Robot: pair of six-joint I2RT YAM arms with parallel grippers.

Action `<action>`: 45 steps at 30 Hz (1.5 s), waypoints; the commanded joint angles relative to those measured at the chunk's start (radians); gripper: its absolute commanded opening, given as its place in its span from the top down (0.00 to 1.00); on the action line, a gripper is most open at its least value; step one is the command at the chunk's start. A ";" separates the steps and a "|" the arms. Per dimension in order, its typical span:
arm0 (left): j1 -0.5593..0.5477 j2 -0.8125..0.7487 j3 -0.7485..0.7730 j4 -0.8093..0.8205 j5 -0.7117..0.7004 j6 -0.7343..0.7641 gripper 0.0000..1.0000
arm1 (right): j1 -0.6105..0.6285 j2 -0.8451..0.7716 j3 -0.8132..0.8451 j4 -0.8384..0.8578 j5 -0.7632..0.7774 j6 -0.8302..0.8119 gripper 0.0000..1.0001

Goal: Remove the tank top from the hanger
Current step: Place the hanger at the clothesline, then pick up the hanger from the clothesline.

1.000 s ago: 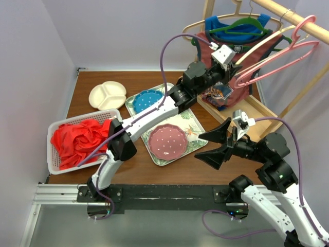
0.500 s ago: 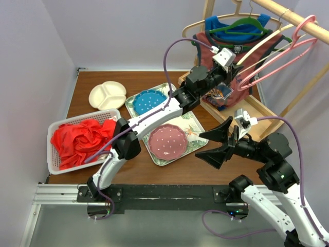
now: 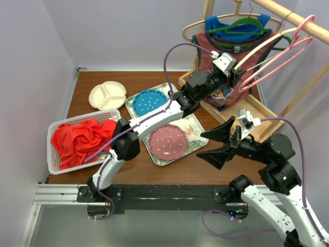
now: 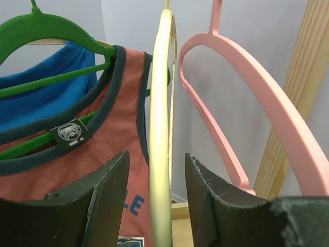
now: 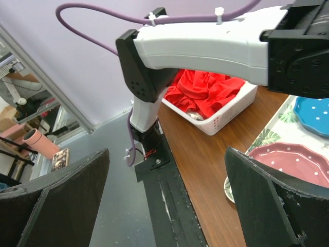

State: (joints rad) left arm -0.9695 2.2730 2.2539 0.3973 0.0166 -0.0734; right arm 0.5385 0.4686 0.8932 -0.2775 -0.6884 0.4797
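Left pincer (image 4: 156,170), jaws parted, straddles the cream hanger (image 4: 163,77) without clamping, opening to let go of it; the tank top (image 4: 61,175) hangs just beside it. Right pincer (image 3: 201,145) gapes empty.

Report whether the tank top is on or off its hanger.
On: the tank top hangs from the green hanger, whose arm runs through its neckline.

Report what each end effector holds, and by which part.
Nothing held. The left end effector straddles the cream hanger without gripping it; the right end effector stands open, empty.
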 commanded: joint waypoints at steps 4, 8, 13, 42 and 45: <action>-0.006 -0.242 -0.220 0.135 -0.042 0.020 0.38 | 0.003 0.002 0.055 -0.002 0.039 0.014 0.01; -0.005 -0.429 -0.439 0.201 -0.081 0.043 0.28 | 0.003 0.027 0.078 -0.003 0.082 0.039 0.02; -0.005 -0.608 -0.697 0.196 -0.214 0.115 0.11 | 0.003 0.102 0.179 -0.011 0.173 0.037 0.02; -0.008 -1.560 -1.475 -0.396 -0.434 0.089 0.00 | -0.043 1.074 0.996 0.236 1.263 -0.690 0.27; -0.009 -1.569 -1.467 -0.440 -0.442 0.089 0.00 | -0.080 1.120 1.026 0.332 1.348 -0.768 0.28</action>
State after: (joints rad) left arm -0.9714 0.7097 0.7891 0.0277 -0.4252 0.0368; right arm 0.5030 1.5726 1.8332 -0.1463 0.4805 -0.1299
